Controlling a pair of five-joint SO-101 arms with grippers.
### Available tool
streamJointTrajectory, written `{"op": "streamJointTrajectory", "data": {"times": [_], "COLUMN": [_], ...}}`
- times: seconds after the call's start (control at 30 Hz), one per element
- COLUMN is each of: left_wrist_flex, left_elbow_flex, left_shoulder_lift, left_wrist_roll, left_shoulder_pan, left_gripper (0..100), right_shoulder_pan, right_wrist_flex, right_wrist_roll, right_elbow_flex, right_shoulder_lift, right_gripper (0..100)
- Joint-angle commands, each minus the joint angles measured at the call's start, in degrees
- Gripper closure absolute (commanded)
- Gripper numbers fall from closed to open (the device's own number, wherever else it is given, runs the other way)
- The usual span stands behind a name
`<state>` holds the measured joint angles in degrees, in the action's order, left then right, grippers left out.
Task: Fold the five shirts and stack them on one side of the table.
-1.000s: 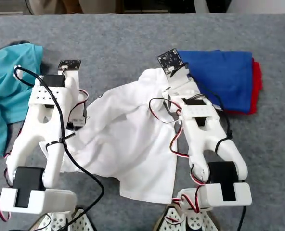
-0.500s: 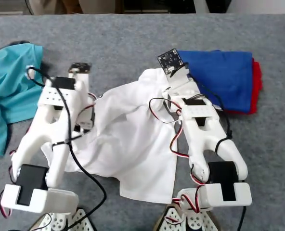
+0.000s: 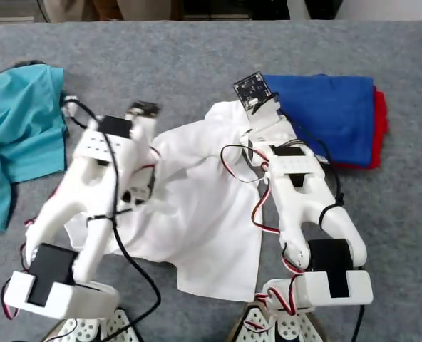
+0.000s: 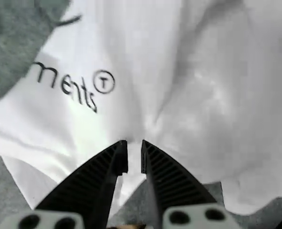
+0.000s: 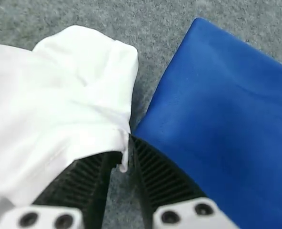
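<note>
- white shirt (image 3: 197,214): crumpled and unfolded mid-table (image 3: 197,50), between the two arms. Likely light, limp cloth that will sag and bunch when lifted. Best taken at a hem or shoulder seam, both sides at once.
- left gripper (image 4: 134,153): fingers nearly closed with a thin gap, hovering at the white shirt near its print (image 4: 74,86).
- right gripper (image 5: 125,160): fingers narrow, clamped on the shirt's seamed edge, just beside the blue shirt (image 5: 226,95).
- blue shirt lies folded on the red shirt (image 3: 382,121) at the table's right side. teal shirt (image 3: 18,121) is unfolded at the left.
</note>
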<state>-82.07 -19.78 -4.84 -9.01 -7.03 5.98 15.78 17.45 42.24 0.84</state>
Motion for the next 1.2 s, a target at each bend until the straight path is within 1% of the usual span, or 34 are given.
{"op": "streamJointTrajectory", "data": {"times": [0.0,0.1,0.27,0.43,0.67,0.8,0.87,0.93,1.03,1.1,1.17], "left_wrist_flex": [7.3,12.92,20.57,29.63,34.9,36.75,35.43,31.21,21.36,14.59,9.05], "left_elbow_flex": [-1.41,-3.69,-7.91,-8.97,-9.49,-8.35,-5.89,-1.32,8.09,14.07,19.34], "left_shoulder_lift": [-1.63,-1.63,-1.54,-1.54,-0.92,4.26,7.08,9.01,9.89,9.89,9.89], "left_wrist_roll": [-3.25,-4.66,-4.48,-4.13,-4.13,-4.13,-4.04,-1.76,1.14,0.88,0.97], "left_shoulder_pan": [7.56,11.78,12.66,15.56,16.26,16.44,16.53,16.79,17.32,17.14,17.14], "left_gripper": [93,93,93,93,93,93,93,93,93,93,91], "right_shoulder_pan": [-0.92,-0.92,-0.92,-0.92,-0.92,-0.92,-0.92,-0.92,-0.92,-0.92,-0.92], "right_wrist_flex": [-0.09,-0.09,-0.09,-0.09,-0.18,-0.18,-0.18,-0.18,-0.18,-0.18,-0.18], "right_wrist_roll": [0.53,0.53,0.53,0.53,0.53,0.53,0.53,0.53,0.53,0.53,0.53], "right_elbow_flex": [-2.77,-2.77,-2.77,-2.77,-2.77,-2.77,-2.77,-2.77,-2.77,-2.77,-2.77], "right_shoulder_lift": [0.22,0.22,0.22,0.22,0.22,0.22,0.22,0.22,0.22,0.22,0.22], "right_gripper": [99.8,99.8,99.8,99.8,99.8,99.8,99.8,99.8,99.8,99.8,99.8]}}
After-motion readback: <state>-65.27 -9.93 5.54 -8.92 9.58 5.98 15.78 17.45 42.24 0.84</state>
